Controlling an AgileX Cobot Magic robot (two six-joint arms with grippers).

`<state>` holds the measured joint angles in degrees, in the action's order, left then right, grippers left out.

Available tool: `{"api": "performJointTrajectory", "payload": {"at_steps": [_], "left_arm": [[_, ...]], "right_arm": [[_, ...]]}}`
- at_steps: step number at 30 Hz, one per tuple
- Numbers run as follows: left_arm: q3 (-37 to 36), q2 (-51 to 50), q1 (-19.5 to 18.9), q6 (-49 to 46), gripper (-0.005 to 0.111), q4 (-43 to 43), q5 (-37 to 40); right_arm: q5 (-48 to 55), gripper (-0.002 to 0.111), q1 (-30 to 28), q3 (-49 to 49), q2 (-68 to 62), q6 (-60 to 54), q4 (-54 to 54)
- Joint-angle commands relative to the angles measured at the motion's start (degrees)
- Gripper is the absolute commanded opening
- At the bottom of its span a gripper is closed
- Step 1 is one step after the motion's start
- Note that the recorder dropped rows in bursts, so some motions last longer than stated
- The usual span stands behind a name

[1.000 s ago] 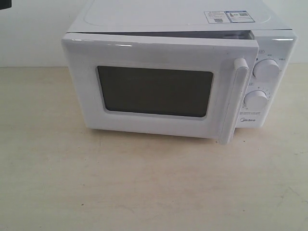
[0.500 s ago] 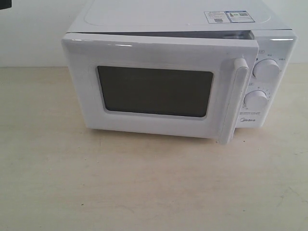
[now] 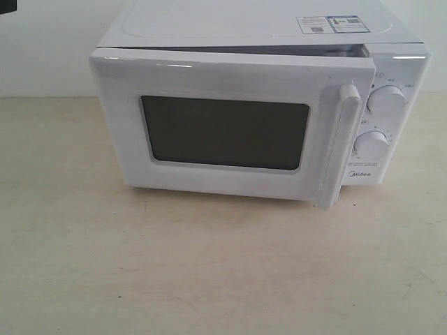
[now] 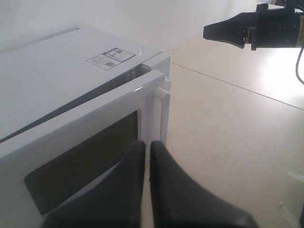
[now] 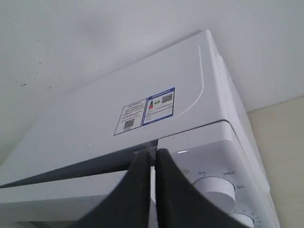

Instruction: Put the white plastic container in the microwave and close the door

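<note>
The white microwave (image 3: 258,28) stands at the back of the table. Its door (image 3: 223,129) is nearly closed but stands slightly ajar, leaving a dark gap along the top at the handle side. The vertical bar handle (image 3: 339,146) is next to the two knobs (image 3: 386,100). The white plastic container is out of view; the dark window shows nothing inside. Only the tip of my left gripper appears in the exterior view. My left gripper (image 4: 147,145) is shut and empty, off the door (image 4: 95,137) near its handle (image 4: 158,116). My right gripper (image 5: 154,153) is shut and empty, in front of the door gap and a knob (image 5: 216,190).
The beige table (image 3: 209,265) spreads in front of the microwave, and a white wall rises behind it. Stickers (image 3: 332,24) lie on the microwave top. The right arm (image 4: 256,28) hangs in the air far from the left gripper.
</note>
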<state>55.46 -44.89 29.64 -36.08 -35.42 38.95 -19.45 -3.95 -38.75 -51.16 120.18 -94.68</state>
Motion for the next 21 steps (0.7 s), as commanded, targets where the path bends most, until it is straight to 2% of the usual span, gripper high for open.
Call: {"api": "performJointTrajectory", "payload": {"at_steps": [1, 7, 12, 15, 20, 21], "left_arm": [[0.0, 0.5, 0.3, 0.5, 0.004, 0.2, 0.1], [0.0, 0.5, 0.3, 0.5, 0.004, 0.2, 0.1], [0.0, 0.5, 0.3, 0.5, 0.004, 0.2, 0.1], [0.0, 0.5, 0.3, 0.5, 0.004, 0.2, 0.1], [0.0, 0.5, 0.3, 0.5, 0.004, 0.2, 0.1], [0.0, 0.5, 0.3, 0.5, 0.004, 0.2, 0.1]], "right_arm": [[-2.2, 0.0, 0.0, 0.1, 0.1, 0.1, -1.3], [-3.7, 0.0, 0.0, 0.1, 0.1, -0.7, -3.9], [-2.7, 0.0, 0.0, 0.1, 0.2, -8.3, -5.3], [1.9, 0.0, 0.0, 0.3, 0.2, -6.3, -5.3], [3.3, 0.0, 0.0, 0.3, 0.0, -0.2, -5.3], [2.7, 0.0, 0.0, 0.4, -0.1, -0.6, -1.9]]}}
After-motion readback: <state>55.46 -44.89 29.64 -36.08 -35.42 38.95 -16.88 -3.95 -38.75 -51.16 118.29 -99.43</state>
